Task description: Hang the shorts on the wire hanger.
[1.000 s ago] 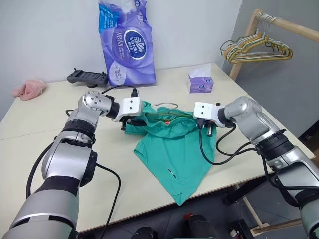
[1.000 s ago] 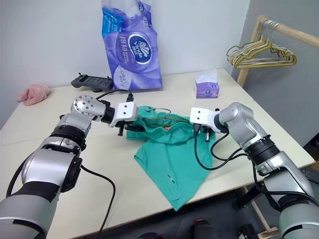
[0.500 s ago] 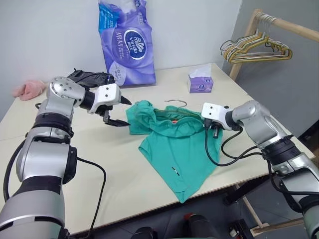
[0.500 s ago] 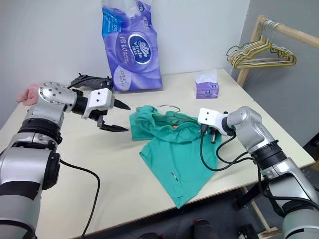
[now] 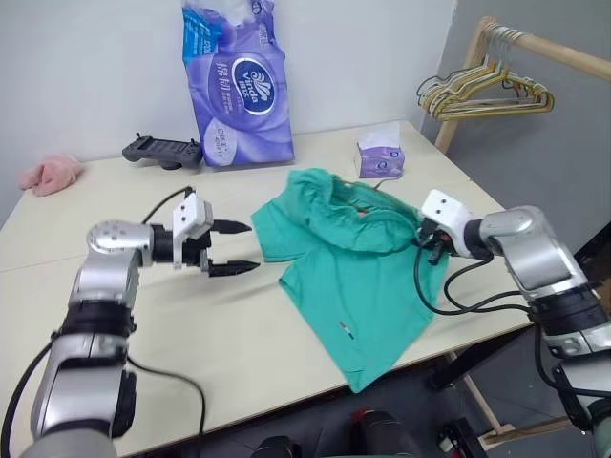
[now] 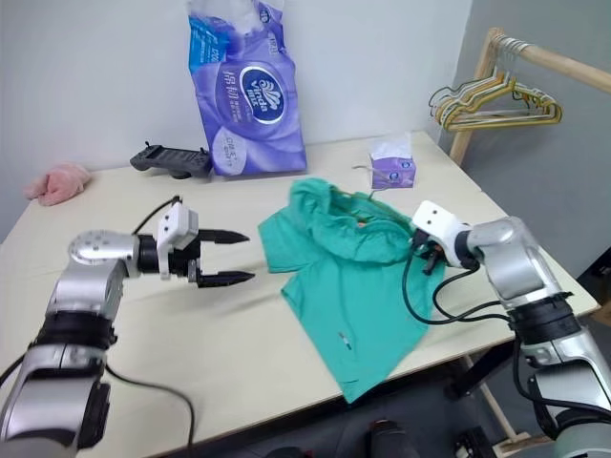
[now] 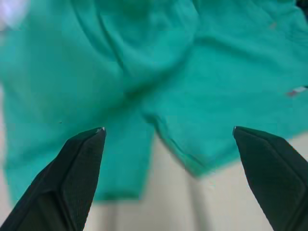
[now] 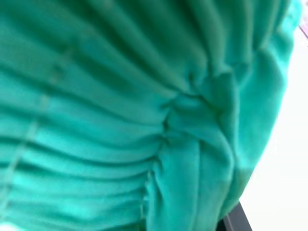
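Shorts [image 5: 358, 258] lie crumpled on the desk [image 5: 143, 353], long axis running 11 to 5 o'clock, one leg hanging over the near edge. Our right tool [image 5: 427, 240] is clamped on the waistband at their 3 o'clock side. Our left tool [image 5: 239, 248] stands wide apart, empty, pointing at the shorts from just off their 9 o'clock edge. We can make out the wire hanger's hook; we judge the right arm the nearer one.

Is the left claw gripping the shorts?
No. The left claw is open and apart from the shorts, over bare table.
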Action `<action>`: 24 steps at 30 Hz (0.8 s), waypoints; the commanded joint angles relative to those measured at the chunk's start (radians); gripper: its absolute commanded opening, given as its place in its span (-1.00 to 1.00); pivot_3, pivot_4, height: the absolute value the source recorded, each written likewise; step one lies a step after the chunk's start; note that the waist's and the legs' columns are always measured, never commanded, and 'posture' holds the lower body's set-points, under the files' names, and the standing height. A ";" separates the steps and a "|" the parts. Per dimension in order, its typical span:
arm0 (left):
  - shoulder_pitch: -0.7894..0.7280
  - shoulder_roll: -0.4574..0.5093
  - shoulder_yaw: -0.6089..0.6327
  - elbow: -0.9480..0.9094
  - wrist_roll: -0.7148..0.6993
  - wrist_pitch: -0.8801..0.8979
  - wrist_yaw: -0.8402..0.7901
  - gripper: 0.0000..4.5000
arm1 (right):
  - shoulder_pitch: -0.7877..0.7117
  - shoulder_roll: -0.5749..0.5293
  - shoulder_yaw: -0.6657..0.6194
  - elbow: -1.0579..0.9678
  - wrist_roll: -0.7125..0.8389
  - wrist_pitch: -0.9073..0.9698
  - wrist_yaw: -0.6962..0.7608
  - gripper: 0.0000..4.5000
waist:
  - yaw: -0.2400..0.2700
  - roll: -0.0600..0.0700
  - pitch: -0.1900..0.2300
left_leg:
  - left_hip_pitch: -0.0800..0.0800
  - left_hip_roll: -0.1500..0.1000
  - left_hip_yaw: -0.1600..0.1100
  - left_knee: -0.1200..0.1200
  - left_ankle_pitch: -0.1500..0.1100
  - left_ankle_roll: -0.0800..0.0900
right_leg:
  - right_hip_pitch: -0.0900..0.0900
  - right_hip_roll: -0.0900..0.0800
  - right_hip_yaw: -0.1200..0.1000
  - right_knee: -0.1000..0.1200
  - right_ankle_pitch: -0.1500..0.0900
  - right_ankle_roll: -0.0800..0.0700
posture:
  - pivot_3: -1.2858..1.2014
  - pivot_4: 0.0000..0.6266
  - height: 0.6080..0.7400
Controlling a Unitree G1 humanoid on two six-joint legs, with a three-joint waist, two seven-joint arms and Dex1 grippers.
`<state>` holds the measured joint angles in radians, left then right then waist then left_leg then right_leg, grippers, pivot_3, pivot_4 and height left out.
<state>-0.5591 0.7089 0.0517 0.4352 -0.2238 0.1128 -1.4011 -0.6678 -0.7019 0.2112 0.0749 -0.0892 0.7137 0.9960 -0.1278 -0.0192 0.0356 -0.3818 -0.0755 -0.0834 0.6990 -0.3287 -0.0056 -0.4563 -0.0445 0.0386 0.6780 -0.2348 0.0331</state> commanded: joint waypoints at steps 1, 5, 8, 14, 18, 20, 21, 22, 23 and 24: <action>0.055 -0.030 0.071 -0.248 -0.098 0.133 0.138 0.99 | 0.050 -0.010 -0.118 -0.122 0.056 0.088 -0.058 -1.00 | 0.009 0.000 0.000 | 0.000 0.000 0.000 0.000 0.000 0.000 | 0.000 0.000 0.000 0.000 0.000 0.000 | -0.02 -1.00 1.00; 0.207 -0.129 0.054 -0.496 -0.162 0.234 0.280 0.99 | 0.166 -0.001 -0.257 -0.234 0.102 0.219 -0.147 -1.00 | 0.027 0.002 -0.006 | 0.001 -0.001 0.001 0.000 0.000 0.000 | 0.002 -0.001 0.001 -0.002 0.000 0.000 | -0.02 -1.00 1.00; 0.256 -0.180 0.037 -0.599 -0.193 0.269 0.337 0.99 | 0.223 0.011 -0.343 -0.284 0.113 0.289 -0.227 -1.00 | 0.042 0.002 -0.007 | 0.002 -0.001 0.002 0.001 0.000 0.000 | 0.004 -0.001 0.002 -0.002 0.000 0.000 | -0.04 -1.00 1.00; 0.275 -0.252 -0.007 -0.700 -0.271 0.323 0.394 0.99 | 0.363 0.040 -0.508 -0.415 0.114 0.393 -0.389 -1.00 | 0.056 0.004 -0.008 | 0.013 -0.001 0.003 -0.001 0.000 0.001 | 0.014 -0.001 0.002 -0.004 0.000 0.000 | -0.08 -0.97 1.00; 0.256 -0.281 -0.027 -0.733 -0.305 0.344 0.425 0.99 | 0.418 0.060 -0.607 -0.480 0.117 0.459 -0.466 -1.00 | 0.055 0.006 -0.009 | 0.018 0.000 0.004 -0.002 -0.002 0.002 | 0.019 0.000 0.003 -0.006 0.000 0.000 | -0.11 -0.95 1.00; 0.241 -0.292 -0.043 -0.734 -0.312 0.347 0.430 0.99 | 0.441 0.066 -0.659 -0.500 0.113 0.481 -0.500 -1.00 | 0.055 0.006 -0.009 | 0.018 0.000 0.004 -0.002 -0.002 0.003 | 0.020 0.001 0.003 -0.006 0.000 0.001 | -0.12 -0.94 1.00; 0.231 -0.297 -0.051 -0.731 -0.315 0.347 0.432 0.99 | 0.457 0.060 -0.678 -0.508 0.106 0.482 -0.514 -1.00 | 0.055 0.006 -0.010 | 0.018 0.000 0.004 -0.002 -0.002 0.003 | 0.020 0.001 0.003 -0.006 0.000 0.001 | -0.12 -0.94 1.00; 0.222 -0.302 -0.059 -0.727 -0.317 0.346 0.431 0.99 | 0.470 0.056 -0.697 -0.512 0.101 0.483 -0.529 -1.00 | 0.055 0.007 -0.010 | 0.018 0.000 0.004 -0.002 -0.002 0.003 | 0.020 0.001 0.003 -0.006 0.000 0.001 | -0.13 -0.94 1.00; 0.214 -0.307 -0.068 -0.725 -0.319 0.346 0.432 0.99 | 0.480 0.051 -0.719 -0.511 0.098 0.485 -0.541 -1.00 | 0.054 0.007 -0.010 | 0.018 0.000 0.005 -0.002 -0.002 0.003 | 0.021 0.001 0.003 -0.007 0.000 0.001 | -0.13 -0.94 1.00; 0.203 -0.314 -0.077 -0.721 -0.322 0.347 0.429 0.99 | 0.489 0.050 -0.746 -0.512 0.093 0.490 -0.559 -1.00 | 0.053 0.007 -0.010 | 0.018 0.000 0.004 -0.002 -0.002 0.003 | 0.021 0.001 0.003 -0.007 0.000 0.001 | -0.14 -0.94 1.00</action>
<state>-0.3247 0.4043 -0.0117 -0.2636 -0.5181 0.4598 -0.9716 -0.1725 -0.6279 -0.4647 -0.3915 0.0203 1.2075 0.4736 -0.0745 -0.0125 0.0258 -0.3635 -0.0751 -0.0790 0.6969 -0.3305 -0.0027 -0.4351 -0.0438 0.0416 0.6709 -0.2352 0.0337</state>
